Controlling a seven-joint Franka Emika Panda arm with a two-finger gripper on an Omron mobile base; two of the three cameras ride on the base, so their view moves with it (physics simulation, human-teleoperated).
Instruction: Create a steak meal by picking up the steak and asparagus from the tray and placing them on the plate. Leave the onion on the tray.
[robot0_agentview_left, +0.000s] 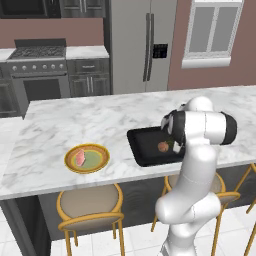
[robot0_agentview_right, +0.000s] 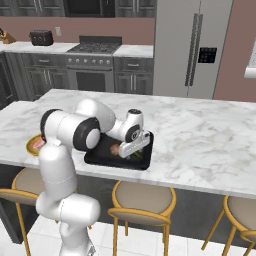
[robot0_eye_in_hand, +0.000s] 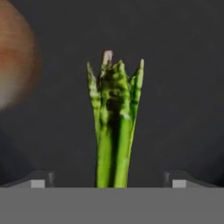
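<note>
Hand view puts the pincer (robot0_eye_in_hand: 109, 183) right down over the tray (robot0_eye_in_hand: 183, 78), and you can see its two light grey fingertips (robot0_eye_in_hand: 41, 179) spread wide at the bottom corners, so it is open and holding nothing. Between those tips lies the asparagus (robot0_eye_in_hand: 113, 131), running from 6 o'clock up toward 12 with its pale tip in the upper part of the picture; the fingertips stand apart from it on either side. At 10 o'clock from the stalk you get a blurred slice of the onion (robot0_eye_in_hand: 13, 65), close beside it on the same dark tray floor.

From the left base view, your arm's wrist covers the right part of the tray (robot0_agentview_left: 142, 145), and the onion (robot0_agentview_left: 163, 147) shows just left of the hand. You cannot make out the pincer itself there. The tray sits near the front edge of the marble tabletop (robot0_agentview_left: 100, 120).

Well apart from the tray, at 9 o'clock from it, stands the plate (robot0_agentview_left: 98, 164), and the steak (robot0_agentview_left: 80, 158) already lies on its left half.

From the right base view, the hand hangs low over the tray (robot0_agentview_right: 145, 161), the onion (robot0_agentview_right: 115, 149) peeks out beside it, and a bit of green from the asparagus (robot0_agentview_right: 136, 155) shows under the hand. The plate (robot0_agentview_right: 30, 145) is mostly hidden behind the arm at 9 o'clock.
</note>
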